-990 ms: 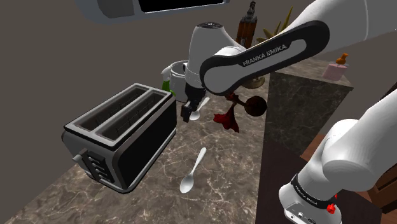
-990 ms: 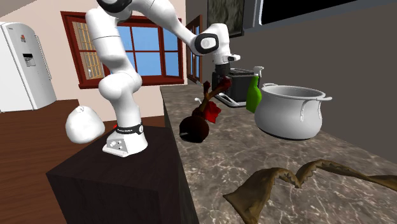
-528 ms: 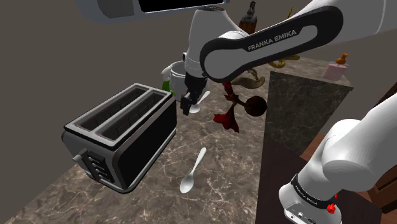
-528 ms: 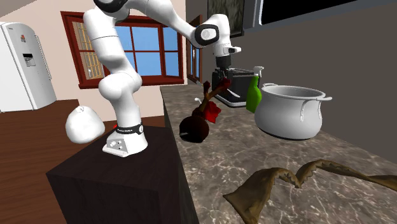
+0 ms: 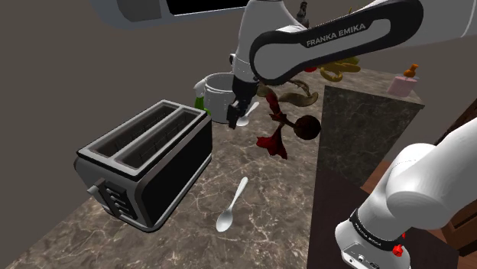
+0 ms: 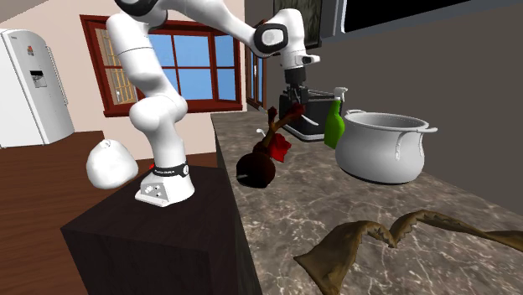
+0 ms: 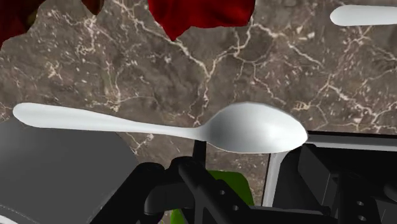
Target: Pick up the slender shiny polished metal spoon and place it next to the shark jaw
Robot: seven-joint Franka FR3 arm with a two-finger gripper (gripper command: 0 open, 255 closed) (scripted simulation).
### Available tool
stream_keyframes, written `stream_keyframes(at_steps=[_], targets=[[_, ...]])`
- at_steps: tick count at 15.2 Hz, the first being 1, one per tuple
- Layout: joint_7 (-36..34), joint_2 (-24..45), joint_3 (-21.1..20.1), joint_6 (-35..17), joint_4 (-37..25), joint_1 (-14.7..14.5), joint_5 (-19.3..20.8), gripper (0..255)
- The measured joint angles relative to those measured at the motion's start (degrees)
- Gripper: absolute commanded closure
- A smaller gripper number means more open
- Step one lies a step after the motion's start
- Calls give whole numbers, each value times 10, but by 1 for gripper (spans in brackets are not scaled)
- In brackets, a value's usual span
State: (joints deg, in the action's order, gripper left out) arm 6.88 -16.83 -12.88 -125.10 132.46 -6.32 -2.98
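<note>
My black gripper is shut on a pale, smooth spoon and holds it in the air above the marble counter, between the pot and the dark red ornament. In the wrist view the spoon lies crosswise over my gripper, bowl to one side and handle to the other. A second spoon of the same kind lies on the counter nearer the stand, by the toaster's corner. The tan shark jaw rests at the counter's far end, partly hidden behind my arm in the shoulder view.
A black and silver toaster stands at the shoulder view's left. A grey pot and a green spray bottle stand by the wall. A dark red ornament with a ball sits between me and the jaw. A dark cabinet rises beside the counter.
My gripper has risen with the spoon and moved up and to the shoulder view's right, toward the pot and the jaw. The spoon on the counter has not moved.
</note>
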Motion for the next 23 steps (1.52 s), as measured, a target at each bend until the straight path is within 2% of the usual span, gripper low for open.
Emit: stream_keyframes(at_steps=[11, 16, 20, 21, 23], targets=[[168, -42, 116, 3, 42, 57, 6, 255], [244, -33, 170, 13, 27, 85, 14, 255], [304, -13, 210, -47, 5, 103, 14, 255], [316, -14, 219, -47, -1, 109, 16, 255], [349, 6, 242, -3, -18, 118, 15, 255]])
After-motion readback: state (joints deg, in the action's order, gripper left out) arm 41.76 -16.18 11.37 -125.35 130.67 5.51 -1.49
